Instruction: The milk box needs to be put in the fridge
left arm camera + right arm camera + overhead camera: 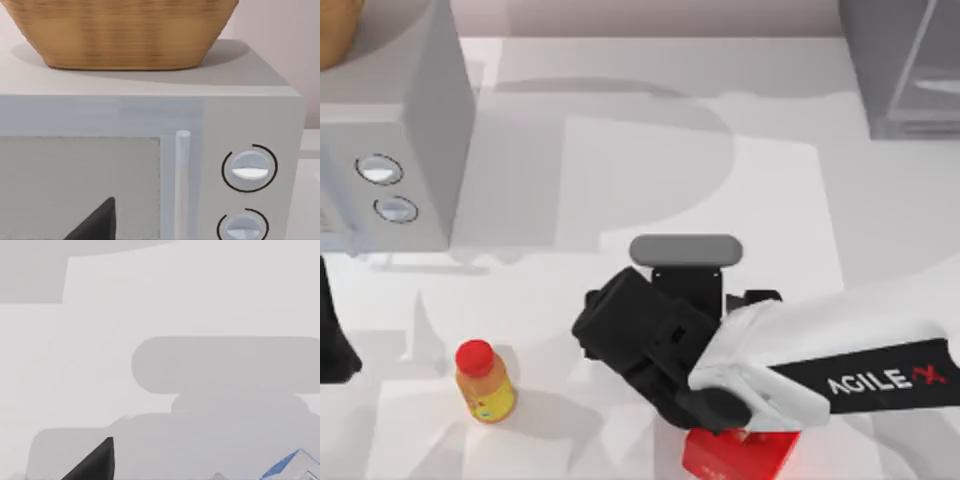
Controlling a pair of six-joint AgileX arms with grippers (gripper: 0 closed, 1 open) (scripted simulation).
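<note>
You are looking down on a smooth white table. Your right arm, white-shelled with a black band lettered AGILEX, reaches in from the table's right side, and its black right gripper sits over the middle near the front edge. You cannot tell how its jaws stand.

In the right wrist view, a small blue and white corner of the milk box pokes in at the frame's edge. So little of this carton shows that its long axis and facing cannot be told.

The fridge, a grey metallic cabinet with a translucent glassy door, stands at the far right corner.

A glossy red cube box lies partly under the right arm. An orange juice bottle with a round red cap stands to its left.

At the far left sits a grey box appliance with two round dials, bearing a woven tan basket. Your left arm is parked at the left edge; one black finger of its jaws shows in the left wrist view.
</note>
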